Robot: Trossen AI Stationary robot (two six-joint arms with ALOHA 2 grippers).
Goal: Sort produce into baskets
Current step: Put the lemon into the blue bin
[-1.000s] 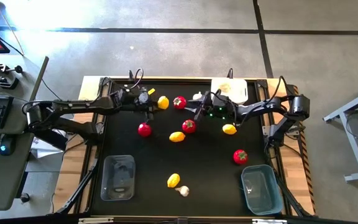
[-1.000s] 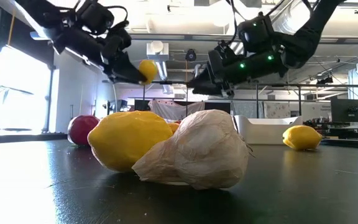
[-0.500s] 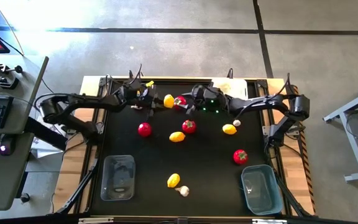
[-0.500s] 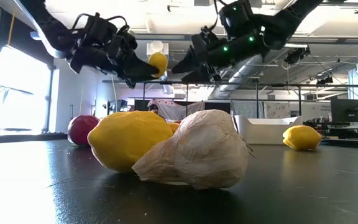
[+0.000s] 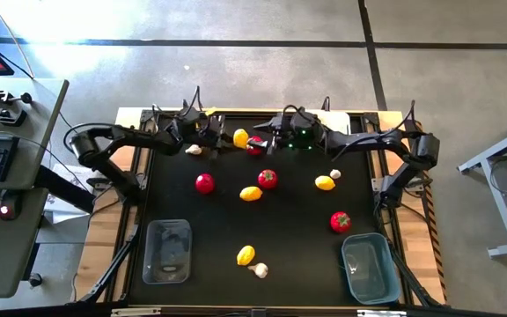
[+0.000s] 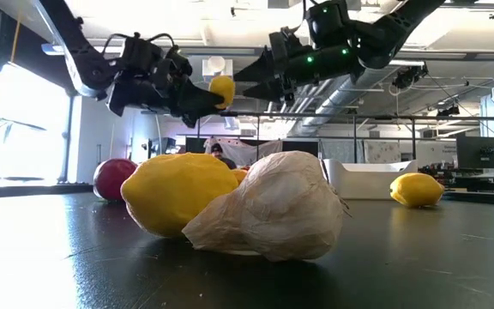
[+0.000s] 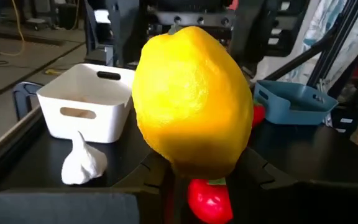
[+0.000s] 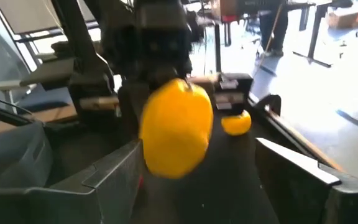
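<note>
My left gripper (image 5: 229,139) is shut on a yellow lemon (image 5: 240,138) above the table's far middle; the lemon fills the left wrist view (image 7: 191,99). My right gripper (image 5: 260,141) is open, facing the lemon from the right. Its fingers (image 8: 114,177) stop just short of the lemon (image 8: 176,127). A red tomato (image 5: 254,147) lies on the table below them. Other tomatoes (image 5: 204,183), lemons (image 5: 251,194) and garlic bulbs (image 5: 259,270) lie scattered on the black table. The clear basket (image 5: 167,251) and the blue basket (image 5: 366,267) stand at the near edge. My left gripper pinches the lemon's lower part (image 7: 194,165) between its two fingers, coming level from the table's left side. The lemon sticks out beyond the fingertips (image 6: 222,90), lifted clear of the table.
The white basket (image 7: 86,99) stands at the far edge, mostly under my right arm in the high view (image 5: 334,118). A garlic bulb (image 5: 194,150) lies below my left arm. A lemon (image 6: 183,193) and a garlic bulb (image 6: 268,206) lie near the front edge.
My left gripper has carried the lemon a little up and toward the table's right. My right gripper has gone up and toward the table's far left, away from the middle tomato, until its open fingers face the lemon.
</note>
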